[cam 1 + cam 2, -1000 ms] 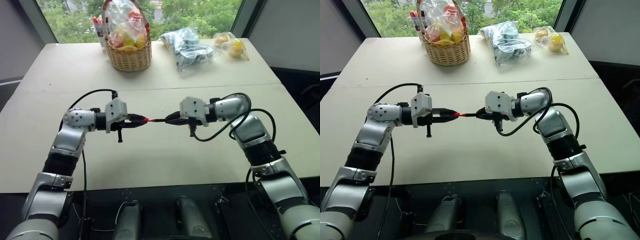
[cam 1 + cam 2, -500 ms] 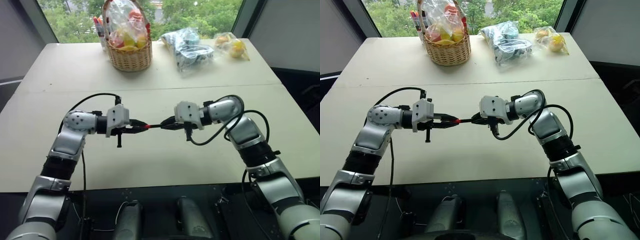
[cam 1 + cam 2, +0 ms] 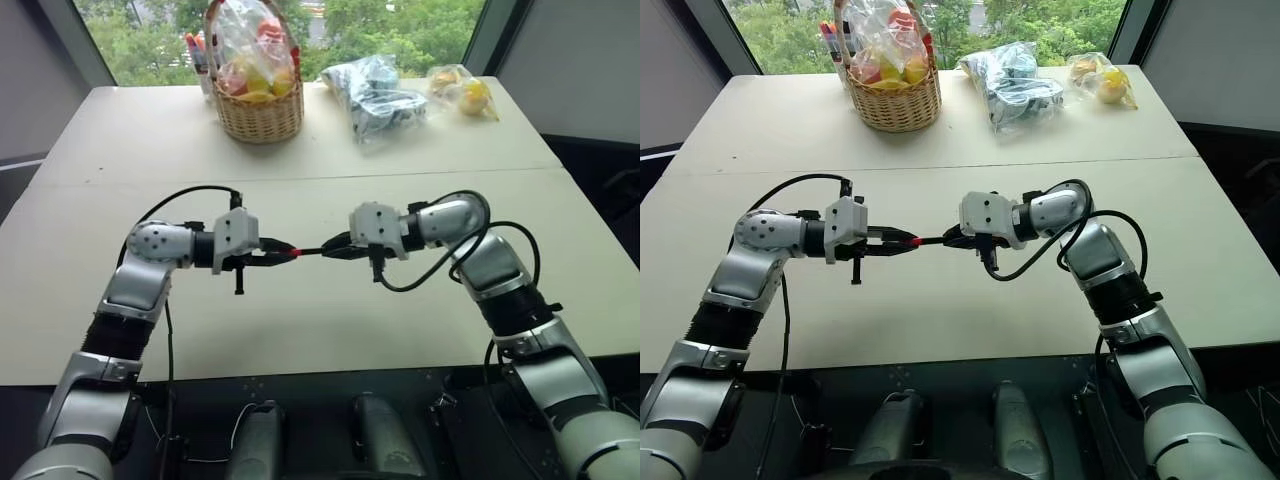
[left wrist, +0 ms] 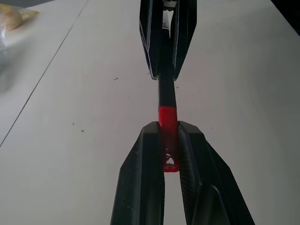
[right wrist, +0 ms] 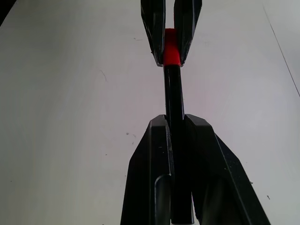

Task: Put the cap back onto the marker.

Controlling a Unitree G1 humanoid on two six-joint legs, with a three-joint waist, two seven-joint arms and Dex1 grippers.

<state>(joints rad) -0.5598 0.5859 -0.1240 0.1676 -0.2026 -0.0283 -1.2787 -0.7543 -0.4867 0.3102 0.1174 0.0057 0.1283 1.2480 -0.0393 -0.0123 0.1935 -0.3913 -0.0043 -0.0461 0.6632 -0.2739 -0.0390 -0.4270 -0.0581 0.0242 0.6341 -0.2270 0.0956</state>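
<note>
Up close in the left wrist view, the left gripper (image 4: 169,140) is pinching the cap (image 4: 168,123), that small red cylinder wedged between its black fingers (image 4: 140,173), with the marker (image 4: 166,91) running straight out of the cap's far end into the opposing tool. The right wrist view gives the mirror of it: the right gripper (image 5: 175,129) is clamped tight on the marker's black barrel, and the red cap sits flush against the barrel's end between the other pair of fingers. The head views add the wider table (image 3: 330,320), pale and bare around the arms. At the upper middle of the frame stands a wicker basket (image 3: 258,112) holding a clear bag of yellow and red items (image 3: 248,50), with a few upright coloured markers (image 3: 198,50) just beside it on its left. To its right lies a crumpled blue-grey bag (image 3: 375,95), and further right a small clear bag with something yellow (image 3: 462,92) in it. At mid-frame both arms are raised off the tabletop, elbows out, wrists bent inward so the two tools face each other tip to tip, the marker bridging them in one line.
</note>
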